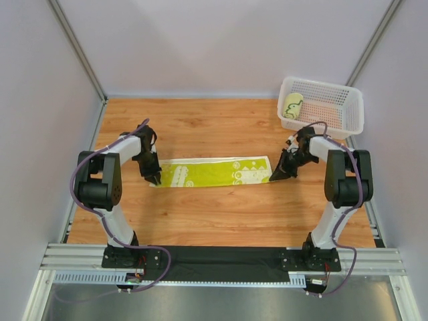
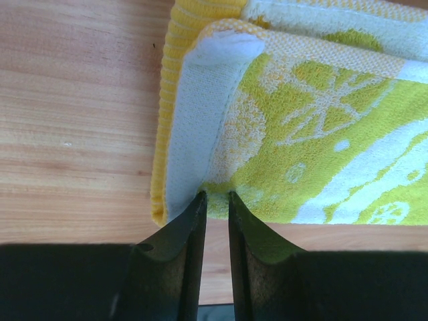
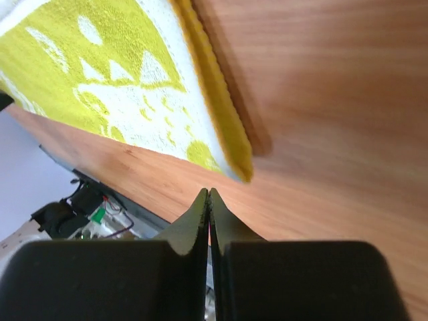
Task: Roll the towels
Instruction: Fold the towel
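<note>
Cream-and-lime towel (image 1: 208, 172), likely soft and limp, lies flat on the table (image 1: 221, 217), best pinched at its yellow end where the left pincer (image 2: 215, 195) sits narrowly parted, the right pincer (image 3: 209, 192) closed and empty.

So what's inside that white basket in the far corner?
One rolled towel, lying at the left end of the basket. The rest of its perforated floor shows bare. Whatever sits directly under the roll is covered, so I cannot tell.
</note>
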### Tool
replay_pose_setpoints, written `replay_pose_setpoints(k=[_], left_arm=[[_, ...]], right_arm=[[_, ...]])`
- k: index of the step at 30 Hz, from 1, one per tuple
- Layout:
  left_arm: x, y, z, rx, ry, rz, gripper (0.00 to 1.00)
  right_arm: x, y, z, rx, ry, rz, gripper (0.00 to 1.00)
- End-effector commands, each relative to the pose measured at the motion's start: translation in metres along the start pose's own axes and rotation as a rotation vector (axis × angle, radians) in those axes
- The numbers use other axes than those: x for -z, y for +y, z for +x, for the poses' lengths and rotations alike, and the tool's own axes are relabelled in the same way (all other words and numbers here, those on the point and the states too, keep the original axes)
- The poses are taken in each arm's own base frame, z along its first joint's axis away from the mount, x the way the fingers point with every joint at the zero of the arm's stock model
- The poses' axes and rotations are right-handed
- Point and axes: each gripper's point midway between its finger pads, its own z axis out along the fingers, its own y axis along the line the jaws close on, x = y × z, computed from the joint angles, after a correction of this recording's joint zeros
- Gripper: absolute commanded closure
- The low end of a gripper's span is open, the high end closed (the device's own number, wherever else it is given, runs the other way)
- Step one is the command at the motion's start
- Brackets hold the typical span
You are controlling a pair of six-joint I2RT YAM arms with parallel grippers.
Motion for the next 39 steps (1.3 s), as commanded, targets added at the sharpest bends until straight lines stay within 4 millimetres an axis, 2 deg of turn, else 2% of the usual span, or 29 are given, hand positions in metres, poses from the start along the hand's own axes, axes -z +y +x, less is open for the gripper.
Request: replay_pose_setpoints(k=[1,3,6,8,15,18,22,28,33,39], left_arm=[[-0.009,0.019,-0.003,-0.015,-0.004,-0.077,0.73],[-0.008,0.018,-0.003,-0.012,-0.009,-0.07,0.73],[-0.006,0.015,-0.005,-0.007,-0.022,-0.061,0.71],[-0.006,0.015,-0.005,-0.007,-0.022,-0.056,0.69],[-0.003,0.014,-0.006,-0.007,-0.042,-0.047,0.61],[0.001,0.012,-0.006,-0.003,-0.06,-0.038,0.51],[0.003,0.009,-0.007,-0.006,-0.075,-0.017,0.45],[0.003,0.008,-0.008,-0.008,-0.076,-0.01,0.45],[0.003,0.008,-0.008,-0.01,-0.077,-0.009,0.46],[0.004,0.006,-0.008,-0.01,-0.086,0.002,0.46]], right_arm=[[0.032,-0.012,-0.009,-0.028,-0.149,0.102,1.0],[0.045,-0.003,-0.009,-0.004,-0.214,0.084,0.84],[0.053,0.007,-0.007,0.002,-0.267,0.044,0.54],[0.051,0.008,-0.005,-0.006,-0.271,0.031,0.48],[0.036,-0.006,-0.006,-0.043,-0.24,0.057,0.47],[0.029,-0.012,-0.007,-0.052,-0.229,0.063,0.46],[0.019,-0.015,-0.011,-0.059,-0.223,0.049,0.46],[0.003,-0.011,-0.01,-0.051,-0.195,0.041,0.47],[-0.005,-0.016,-0.011,-0.068,-0.184,0.037,0.49],[-0.014,-0.013,-0.007,-0.051,-0.164,0.04,0.6]])
